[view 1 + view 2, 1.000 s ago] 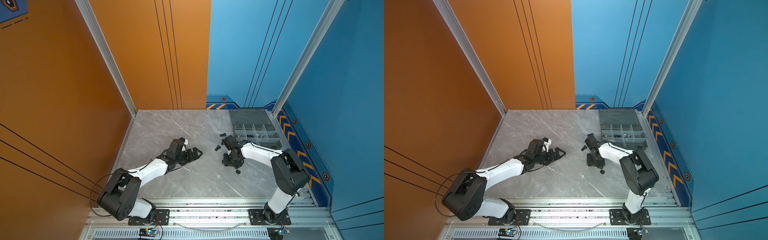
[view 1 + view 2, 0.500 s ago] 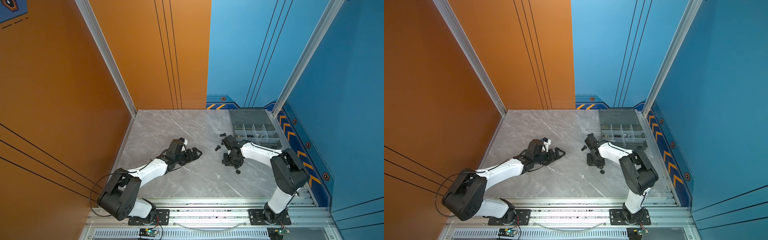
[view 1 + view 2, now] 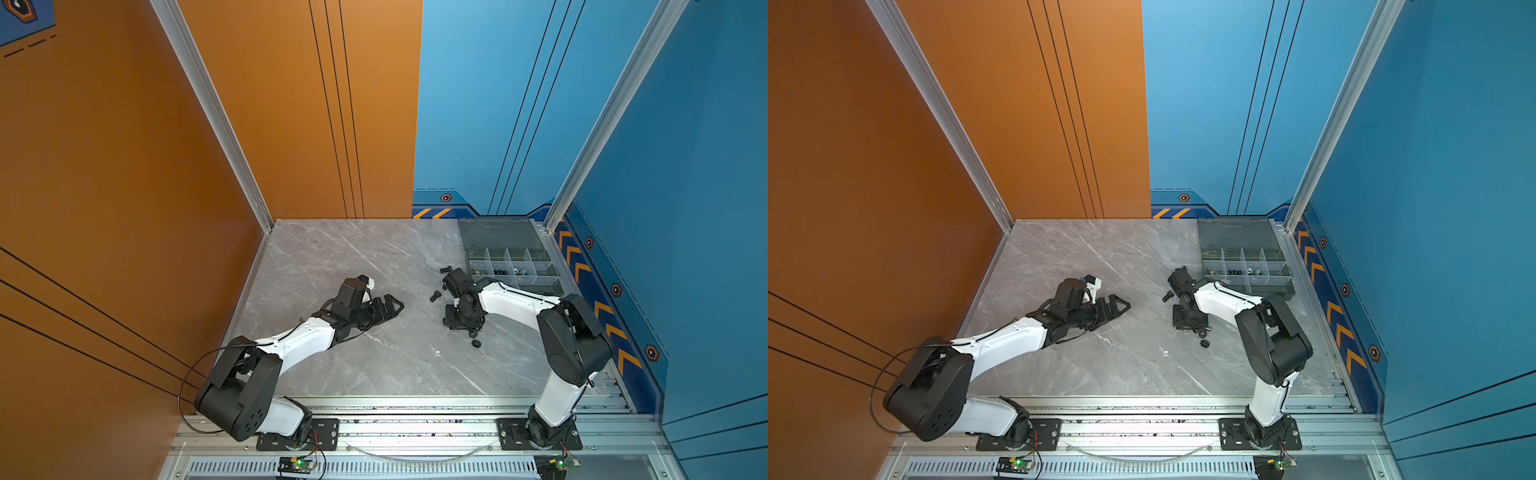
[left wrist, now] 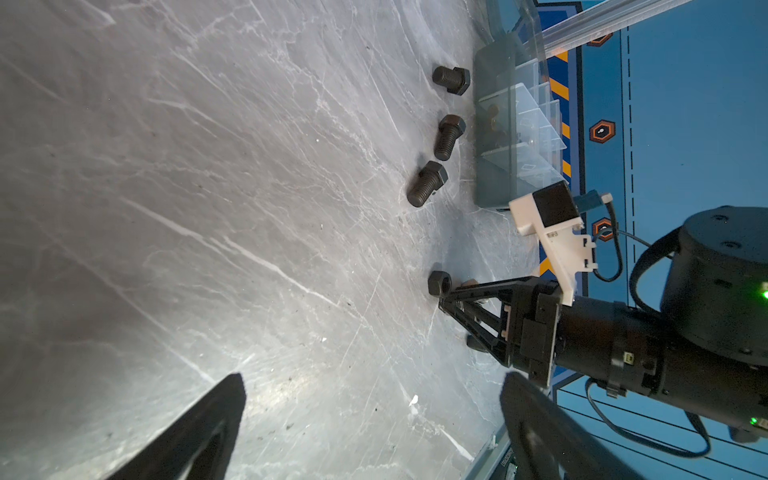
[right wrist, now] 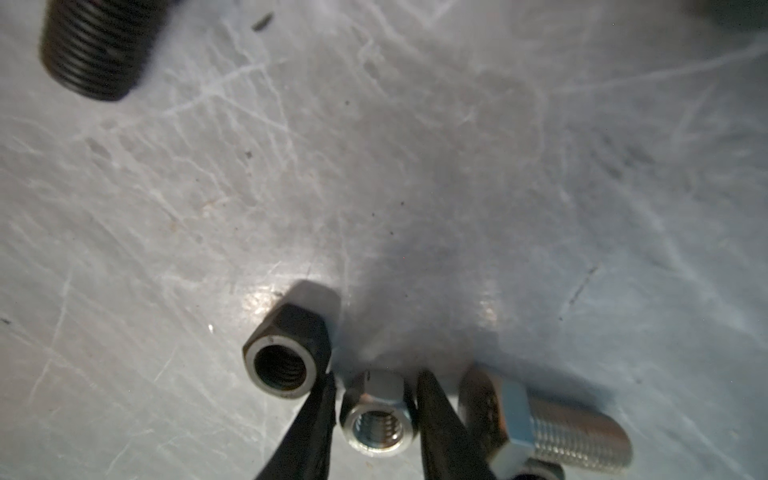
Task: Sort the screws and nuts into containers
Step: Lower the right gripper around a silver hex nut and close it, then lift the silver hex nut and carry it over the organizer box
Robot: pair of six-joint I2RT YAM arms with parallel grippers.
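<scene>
My right gripper (image 5: 376, 376) points down at the grey marble worktop (image 3: 353, 257). Its two black fingers (image 5: 316, 428) are closing on opposite sides of a silver hex nut (image 5: 376, 419), not yet pinching it. The nut sits on the worktop with its threaded hole turned toward my wrist camera.

Just outside one finger is a black hex nut (image 5: 286, 361), close enough to touch it or nearly so. Outside the other finger a silver bolt (image 5: 548, 428) lies on its side, its hex head toward the finger. A black bolt's threaded shank (image 5: 99, 45) shows at the edge of that view, well apart from the silver nut.

My left gripper (image 4: 374, 376) lies low over the worktop on the left, well apart from the right one. Its fingers are spread wide with nothing between them. Through its wrist camera I see three black bolts (image 4: 449, 137) lying on their sides in a loose row, just beside the wall of the organizer box (image 4: 494, 174) and outside it.

In both top views the box stands at the back right of the worktop, and its lid (image 3: 498, 235) is folded open flat behind it. The middle row of compartments (image 3: 505, 272) holds small dark and shiny pieces, though they are too small there for me to tell screws from nuts.

A small black part (image 3: 476, 343) lies alone on the worktop near my right gripper, on the side toward my bases.
</scene>
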